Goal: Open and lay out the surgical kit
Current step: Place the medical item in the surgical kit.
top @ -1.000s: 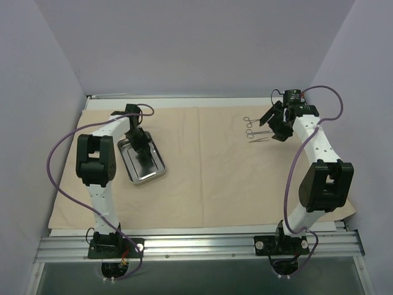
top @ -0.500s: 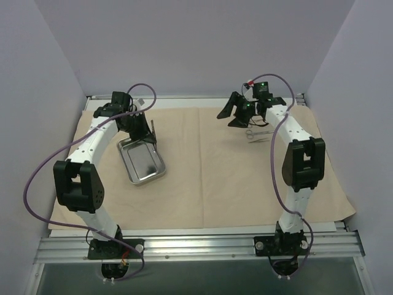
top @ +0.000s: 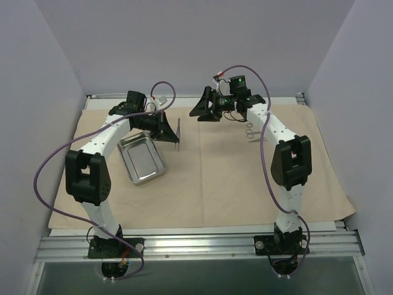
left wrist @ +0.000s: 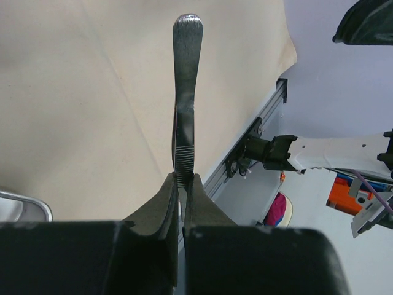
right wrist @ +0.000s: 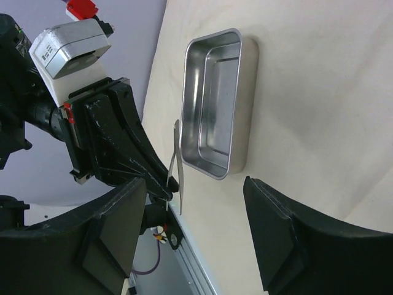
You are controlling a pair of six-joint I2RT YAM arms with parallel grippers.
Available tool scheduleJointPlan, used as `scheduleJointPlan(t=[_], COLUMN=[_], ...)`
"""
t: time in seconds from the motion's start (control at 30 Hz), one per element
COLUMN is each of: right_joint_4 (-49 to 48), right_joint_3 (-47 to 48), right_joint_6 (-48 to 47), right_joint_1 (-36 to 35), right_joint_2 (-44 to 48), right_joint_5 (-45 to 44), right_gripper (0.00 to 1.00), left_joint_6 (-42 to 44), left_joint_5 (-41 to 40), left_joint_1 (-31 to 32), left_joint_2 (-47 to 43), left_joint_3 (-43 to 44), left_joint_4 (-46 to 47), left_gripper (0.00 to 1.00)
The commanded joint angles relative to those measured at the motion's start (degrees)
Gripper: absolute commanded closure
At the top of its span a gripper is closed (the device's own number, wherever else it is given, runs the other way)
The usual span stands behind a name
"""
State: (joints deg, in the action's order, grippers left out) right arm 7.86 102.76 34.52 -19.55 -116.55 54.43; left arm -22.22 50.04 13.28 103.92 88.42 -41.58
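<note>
Top external view: beige cloth wrap (top: 245,184) is already spread flat over the table. The steel tray (top: 142,160) sits on its left part, tilted off square to the cloth edges, and looks empty as far as I can see. The left gripper (top: 172,132) hangs just beyond the tray's far right corner, above the cloth, with its fingers pinched tight on a pair of thin metal forceps (top: 177,130). In the left wrist view the forceps stick straight out from the fingertips, gripped at the ribbed section, rounded end away from the gripper, clear of the cloth. The right gripper (top: 199,107) is raised near the far middle of the cloth, pointing toward the left gripper, close but apart. Its fingers stand wide with nothing between them. The right wrist view looks past both right fingers (right wrist: 116,233) at the tray and the held forceps. A few ring-handled instruments (top: 250,130) lie on the cloth at far right, under the right arm. They are small, and I cannot tell the exact count.
</note>
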Motion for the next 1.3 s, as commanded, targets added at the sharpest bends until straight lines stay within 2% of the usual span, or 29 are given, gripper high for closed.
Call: scheduleJointPlan(t=[0.0,0.2,0.53,0.93,1.0,1.03,1.1,1.13,1.2,1.23,1.27], right_joint_4=[0.58,12.52,13.32,13.24,13.06,12.71,11.84,10.7,9.81,8.94,8.41], right_joint_3=[2.18,9.03,10.62,9.92,9.65,9.48,8.43,7.81,6.23,5.62,5.09], right_joint_6=[-1.03,-7.89,-8.24,-7.81,-7.8,-7.89,-7.72,-7.02,-6.58,-6.49,-6.31], right_joint_1=[-0.05,-2.15,-3.21,-3.91,-4.0,-4.09,-4.18,-4.09,-4.0,-4.0,-4.0], right_joint_2=[0.27,-3.15,-4.82,-5.62,-5.44,-4.92,-4.13,-3.25,-2.46,-1.58,-1.14], right_joint_5=[1.81,-2.66,-2.32,-0.91,-0.39,-0.21,0.06,0.41,1.2,2.16,2.6], right_gripper=[0.36,0.4,0.44,0.6,0.66,0.79,0.92,0.98,1.0,1.0,1.0], left_joint_6=[1.04,0.33,1.83,2.09,2.09,2.26,2.35,2.62,2.88,3.14,3.58], left_joint_5=[3.48,4.28,3.22,3.22,3.05,2.78,2.43,2.17,0.68,0.58,1.45], left_joint_1=[0.96,2.72,4.65,5.97,6.23,6.49,6.59,6.5,6.32,6.23,6.06], left_joint_2=[1.02,3.83,6.29,6.74,6.39,6.3,5.86,5.68,4.02,3.49,2.79], left_joint_3=[4.21,7.29,10.8,13.44,13.36,13.01,12.48,12.04,10.02,9.23,7.48], left_joint_4=[1.59,1.51,-1.66,-2.98,-2.98,-3.06,-3.41,-3.77,-3.16,-2.72,-2.02], left_gripper=[0.98,0.98,0.98,0.98,0.98,0.98,0.96,0.77,0.47,0.27,0.23])
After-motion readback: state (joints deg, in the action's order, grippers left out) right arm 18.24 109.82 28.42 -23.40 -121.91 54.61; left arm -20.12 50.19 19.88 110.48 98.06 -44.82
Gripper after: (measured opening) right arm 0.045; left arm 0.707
